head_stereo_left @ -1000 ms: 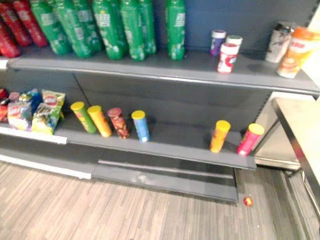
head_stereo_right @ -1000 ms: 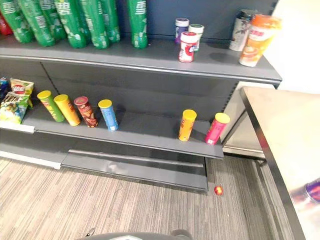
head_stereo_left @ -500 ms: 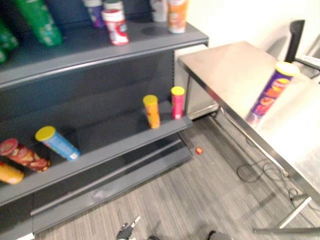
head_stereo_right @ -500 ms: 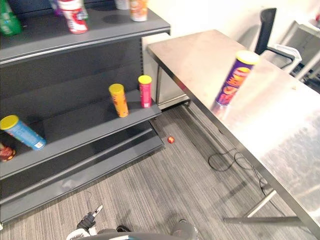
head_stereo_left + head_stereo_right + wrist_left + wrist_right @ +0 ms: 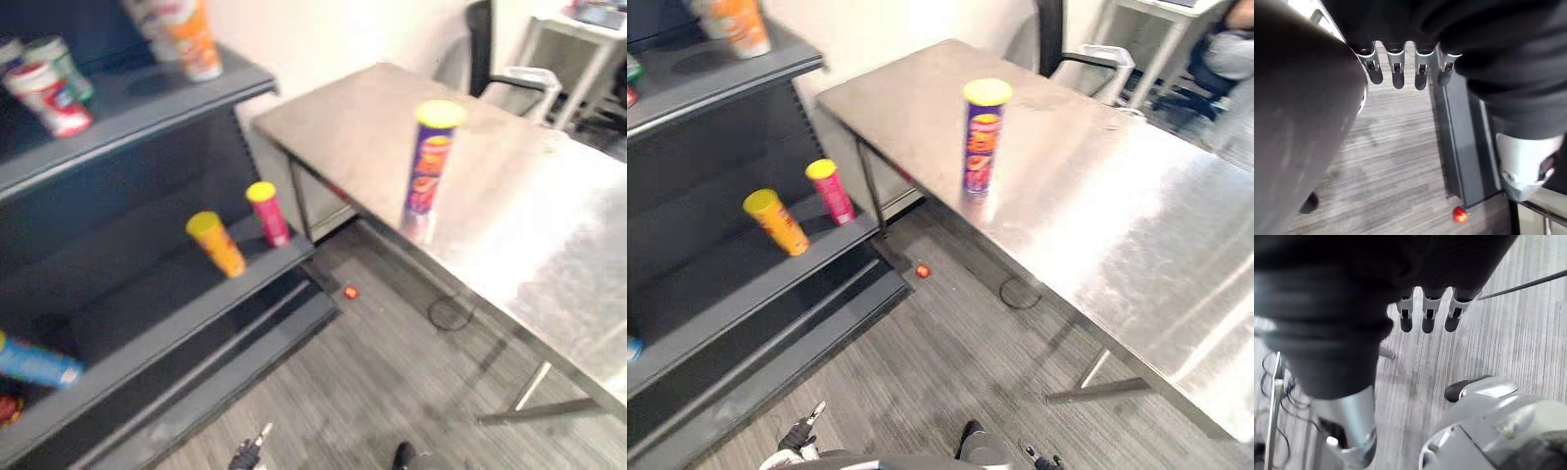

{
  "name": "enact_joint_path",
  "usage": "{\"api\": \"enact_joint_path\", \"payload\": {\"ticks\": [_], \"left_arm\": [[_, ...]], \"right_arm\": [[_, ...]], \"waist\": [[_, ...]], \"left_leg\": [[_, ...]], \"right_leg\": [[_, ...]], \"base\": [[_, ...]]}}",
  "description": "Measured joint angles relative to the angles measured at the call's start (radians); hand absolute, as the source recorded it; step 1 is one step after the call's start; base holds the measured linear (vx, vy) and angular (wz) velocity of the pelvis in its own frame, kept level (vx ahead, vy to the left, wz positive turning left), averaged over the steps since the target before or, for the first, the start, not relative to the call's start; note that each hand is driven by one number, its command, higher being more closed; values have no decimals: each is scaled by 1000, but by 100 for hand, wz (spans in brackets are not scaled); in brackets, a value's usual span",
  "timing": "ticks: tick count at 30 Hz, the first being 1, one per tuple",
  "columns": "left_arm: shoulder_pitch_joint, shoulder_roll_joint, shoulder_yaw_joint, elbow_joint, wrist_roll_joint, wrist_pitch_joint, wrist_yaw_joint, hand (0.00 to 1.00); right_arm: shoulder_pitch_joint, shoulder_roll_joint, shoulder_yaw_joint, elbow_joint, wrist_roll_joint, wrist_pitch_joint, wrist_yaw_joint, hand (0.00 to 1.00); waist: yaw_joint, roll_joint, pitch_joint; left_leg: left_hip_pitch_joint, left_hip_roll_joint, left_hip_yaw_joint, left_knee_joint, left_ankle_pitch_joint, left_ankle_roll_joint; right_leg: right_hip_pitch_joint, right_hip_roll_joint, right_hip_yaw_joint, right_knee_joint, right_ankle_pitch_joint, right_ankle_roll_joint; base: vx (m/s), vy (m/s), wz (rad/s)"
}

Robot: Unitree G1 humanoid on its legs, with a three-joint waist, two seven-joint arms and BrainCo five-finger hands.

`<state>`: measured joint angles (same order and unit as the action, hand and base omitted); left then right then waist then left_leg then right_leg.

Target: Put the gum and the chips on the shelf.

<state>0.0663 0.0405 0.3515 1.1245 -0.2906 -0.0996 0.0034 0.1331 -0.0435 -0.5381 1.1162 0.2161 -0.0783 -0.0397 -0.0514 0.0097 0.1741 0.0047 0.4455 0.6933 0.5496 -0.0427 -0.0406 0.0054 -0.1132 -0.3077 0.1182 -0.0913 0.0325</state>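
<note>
Chips can [image 5: 428, 162] upright near the table [image 5: 549, 245] edge; left hand [image 5: 1397, 72] and right hand [image 5: 1427, 318] hang slack, empty, above floor [image 5: 392, 387].

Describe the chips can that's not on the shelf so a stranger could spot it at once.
Find the steel table beside the dark shelf. One tall can stands upright on it, alone on the tabletop. It is purple with a yellow lid, unlike the orange can and pink can on the shelf.
</note>
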Motion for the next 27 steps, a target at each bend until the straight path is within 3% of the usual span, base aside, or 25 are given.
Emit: {"api": "enact_joint_path", "payload": {"ticks": [1, 2, 6, 8, 9, 13, 16, 24, 27], "left_arm": [[-1, -4, 0, 0, -14, -1, 0, 0], [4, -27, -5, 1, -22, -8, 0, 0], [9, -28, -27, -1, -25, -25, -1, 0], [10, -37, -28, 0, -24, -27, -1, 0], [7, -41, -20, 0, -21, -27, 0, 0], [8, -25, 9, 0, -17, -26, 2, 0], [14, -26, 16, 15, -9, -21, 2, 0], [14, -9, 9, 30, 50, -21, 1, 0], [15, -3, 10, 29, 104, -21, 2, 0]], "right_arm": [[-4, -6, 4, 1, 7, 0, 0, 0], [-17, -36, 7, 3, 29, -1, -2, 0], [-12, -53, 16, -6, 29, -43, -5, 0], [-2, -63, 14, -15, 31, -58, -4, 0], [1, -59, 5, -20, 37, -58, -4, 0], [35, -3, -23, -33, 69, -57, 5, 0], [33, 13, -85, -30, 71, -55, 8, 0], [-18, -7, -212, 45, 121, -48, 10, 0], [-25, -40, -377, 46, 159, -35, -6, 0]], "waist": [[-1, 3, 2], [1, 12, 5], [3, 18, 6], [4, 40, 4], [14, 42, -1], [26, -9, -12], [25, -1, -27], [28, -7, -58], [26, -14, -78]], "left_leg": [[-16, -47, -99, -18, -41, -28], [-34, -147, -260, -67, -107, -48], [-66, -214, -363, -239, -125, -50], [-82, -233, -457, -382, -73, -58], [-74, -251, -468, -373, -48, -77], [-48, -317, -419, -368, -92, -51], [-4, -365, -393, -392, -106, -28], [44, -377, -367, -449, -107, -27], [54, -384, -376, -474, -107, -27]], "right_leg": [[-3, -8, 28, 0, 1, -1], [-7, -21, 99, -13, -5, -13], [-3, -9, 209, -26, -5, -12], [-7, 7, 253, -28, -8, 24], [-1, 0, 281, -29, -6, 50], [18, -68, 308, -50, 11, 71], [38, -108, 310, -73, 28, 97], [12, -104, 360, -103, 69, 115], [9, -105, 354, -118, 81, 113]], "base": [[77, 39, -141], [57, 91, -122], [51, 139, -100], [94, 284, -80], [132, 246, -62], [171, 223, -25], [193, 205, -21], [78, 24, -36], [-10, -11, -17]]}}
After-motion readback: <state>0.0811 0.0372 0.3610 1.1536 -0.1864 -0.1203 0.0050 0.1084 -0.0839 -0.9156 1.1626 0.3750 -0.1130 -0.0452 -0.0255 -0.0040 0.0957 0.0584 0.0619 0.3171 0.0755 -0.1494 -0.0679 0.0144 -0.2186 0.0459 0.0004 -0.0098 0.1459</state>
